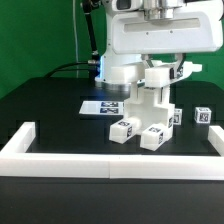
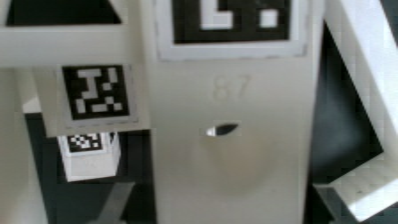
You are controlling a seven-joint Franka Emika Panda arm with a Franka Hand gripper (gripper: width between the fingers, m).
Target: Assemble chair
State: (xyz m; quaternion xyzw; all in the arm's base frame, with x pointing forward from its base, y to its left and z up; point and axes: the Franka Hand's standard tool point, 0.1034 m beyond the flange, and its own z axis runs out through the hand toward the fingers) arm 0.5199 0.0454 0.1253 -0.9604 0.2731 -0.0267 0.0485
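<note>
1. Writing: a faint raised "87" sat on the held piece above a small hole (image 2: 222, 129). Everything else printed was black-and-white tags.
2. The pincer (image 1: 158, 68) had its jaws drawn together, clamped on a white piece across the top of the upright slab. Its fingers showed at the bottom of the wrist view.
3. The chair was in parts on the black worktop (image 1: 50, 112). The slab stood mid-worktop, just beside the marker board (image 1: 98, 105), inside the rail (image 1: 110, 163).
4. Count: one slab with two posts (image 1: 123, 128) attached in front, one held piece across its top, and two loose tagged blocks (image 1: 204, 117) toward the exterior view's right.
</note>
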